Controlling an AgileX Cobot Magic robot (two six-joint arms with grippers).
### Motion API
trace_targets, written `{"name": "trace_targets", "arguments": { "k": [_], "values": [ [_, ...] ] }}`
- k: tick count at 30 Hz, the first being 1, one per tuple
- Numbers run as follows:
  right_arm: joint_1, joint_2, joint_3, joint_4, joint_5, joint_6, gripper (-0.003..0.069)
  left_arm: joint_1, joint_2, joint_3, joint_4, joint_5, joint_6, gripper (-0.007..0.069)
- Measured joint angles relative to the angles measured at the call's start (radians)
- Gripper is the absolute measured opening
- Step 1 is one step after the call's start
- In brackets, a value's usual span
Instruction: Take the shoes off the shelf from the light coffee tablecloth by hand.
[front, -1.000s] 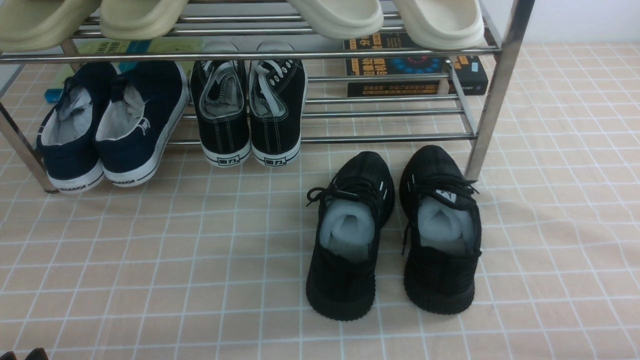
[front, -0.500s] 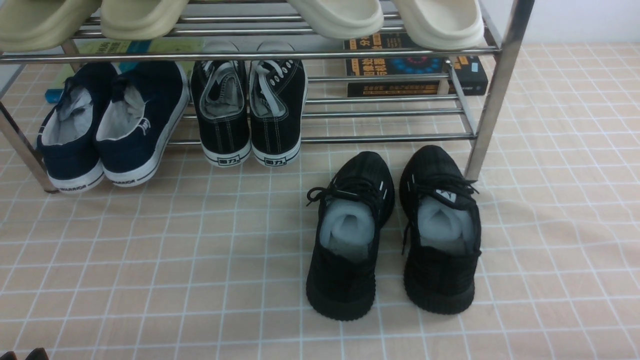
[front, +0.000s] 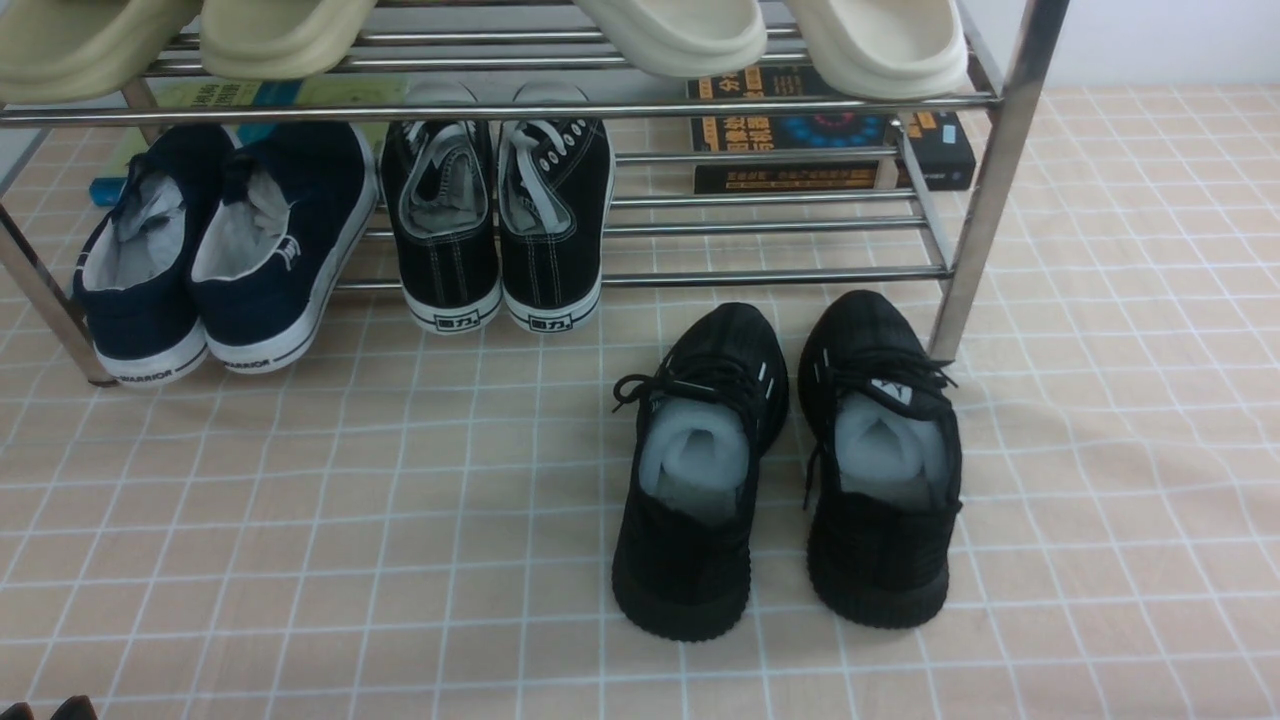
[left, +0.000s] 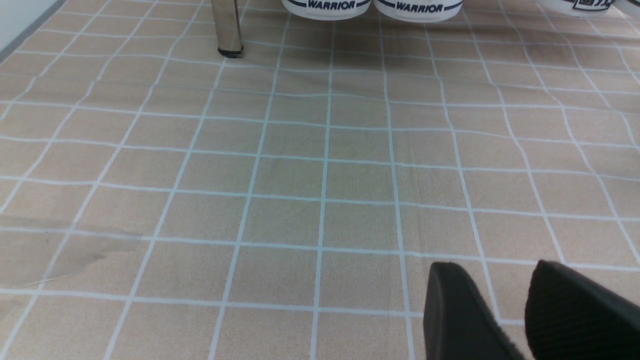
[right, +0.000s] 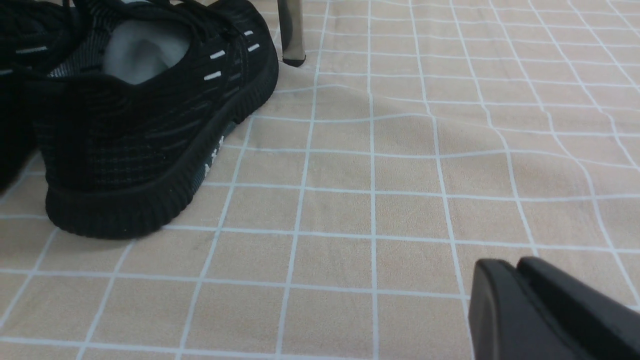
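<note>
Shoes (front: 785, 465), the all-black knit pair, stand side by side on the light coffee tablecloth (front: 300, 520) in the lower right of the front view, heels toward the camera, toes just short of the shelf (front: 985, 190). The right-hand shoe's toe sits beside the chrome leg at the frame's right; whether it touches the leg I cannot tell. Neither shoe rests on the bars, so to my eye the main job looks done: the pair is off the rack and down on the cloth. What may be left is only for the arms to draw clear.

On the lower tier, at the left, the navy slip-ons (front: 215, 250) and the black canvas sneakers (front: 500, 215) stay in place, and pale slides (front: 770, 35) sit on the top tier, cut off by the upper edge.

The left end effector (left: 505, 310) shows in the lower right of its wrist view with its two fingers apart and nothing between them. The right end effector (right: 520, 290) shows in the lower right of its own view with fingers nearly together, a thin seam between them, gripping nothing; one black shoe lies well apart from it at the upper left.

Neither arm appears properly in the front view, only a dark sliver at the bottom left corner. Books (front: 830, 135) behind the rack are partly hidden by bars.
</note>
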Motion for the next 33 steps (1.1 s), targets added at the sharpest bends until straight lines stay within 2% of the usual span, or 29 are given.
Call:
{"name": "trace_targets", "arguments": {
  "k": [33],
  "values": [
    [0.000,0.000,0.000,0.000,0.000,0.000,0.0113,0.000,0.000,0.000,0.025,0.000,0.000,0.0242]
  ]
}}
